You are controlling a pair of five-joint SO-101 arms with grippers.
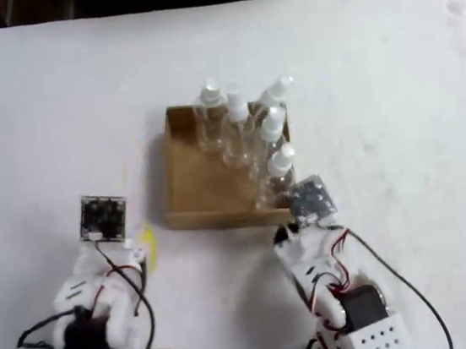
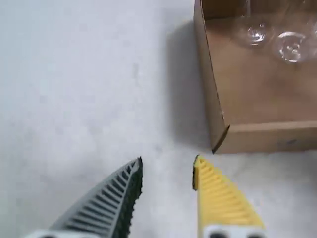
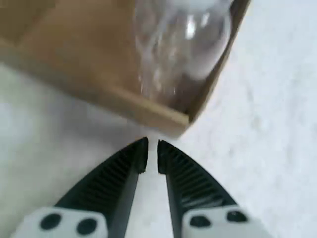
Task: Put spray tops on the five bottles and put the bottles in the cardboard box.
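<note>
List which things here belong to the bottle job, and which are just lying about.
Job:
five bottles, standing in the box
spray tops, fitted on them
box
left end effector, open
right end effector, shut

Lying about:
only the table itself

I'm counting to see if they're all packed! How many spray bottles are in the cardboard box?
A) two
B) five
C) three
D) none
B: five clear spray bottles with white tops stand inside the cardboard box, along its far and right sides.
</note>
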